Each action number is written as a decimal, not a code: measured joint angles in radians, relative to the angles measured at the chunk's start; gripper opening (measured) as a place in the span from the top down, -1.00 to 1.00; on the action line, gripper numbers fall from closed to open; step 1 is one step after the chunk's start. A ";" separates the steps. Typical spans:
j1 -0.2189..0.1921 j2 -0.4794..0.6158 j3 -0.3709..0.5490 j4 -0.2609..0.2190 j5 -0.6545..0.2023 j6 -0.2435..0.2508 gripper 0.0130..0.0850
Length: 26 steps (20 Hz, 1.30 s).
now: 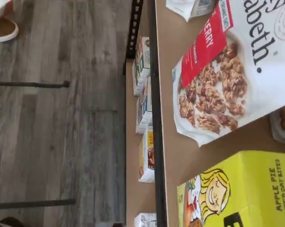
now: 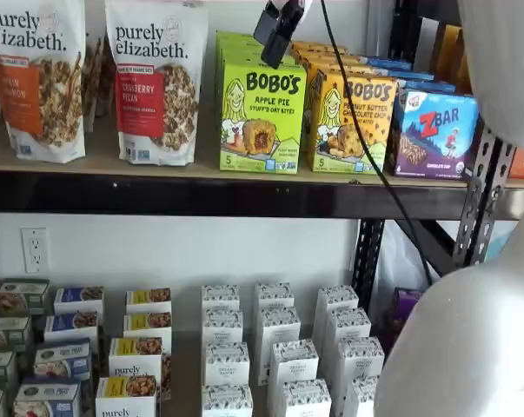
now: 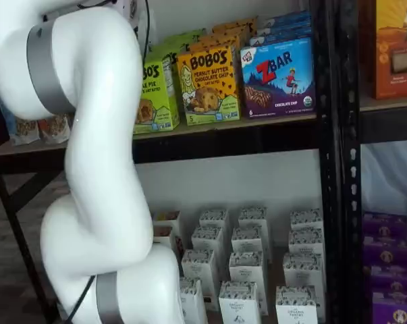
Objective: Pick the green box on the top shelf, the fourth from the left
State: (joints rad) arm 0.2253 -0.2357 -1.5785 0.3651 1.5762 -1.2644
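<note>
The green box (image 2: 262, 117) is a lime-green Bobo's Apple Pie carton. It stands upright at the front of the top shelf (image 2: 114, 165), with more green boxes in a row behind it. In a shelf view my gripper (image 2: 275, 48) hangs from above, its black fingers just over the box's top front edge. No gap shows between them and nothing is in them. The wrist view shows the box's face (image 1: 246, 189) with the cartoon girl on the tan board (image 1: 180, 151). In a shelf view my white arm hides the left part of the box (image 3: 156, 94).
A Purely Elizabeth cranberry pecan bag (image 2: 155, 82) stands left of the green box. A yellow-orange Bobo's peanut butter box (image 2: 353, 122) stands close to its right side, then a blue ZBar box (image 2: 435, 135). Small white boxes (image 2: 275, 347) fill the lower shelf. A black upright (image 2: 479, 200) stands at the right.
</note>
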 joint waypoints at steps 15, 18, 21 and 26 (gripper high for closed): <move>0.024 0.063 -0.011 -0.046 -0.069 0.000 -1.00; 0.027 0.075 -0.010 -0.055 -0.081 -0.001 -1.00; 0.029 0.088 -0.009 -0.059 -0.094 -0.004 -1.00; 0.033 0.114 -0.023 -0.071 -0.093 -0.005 -1.00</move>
State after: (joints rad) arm 0.2580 -0.1220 -1.6015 0.2940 1.4835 -1.2698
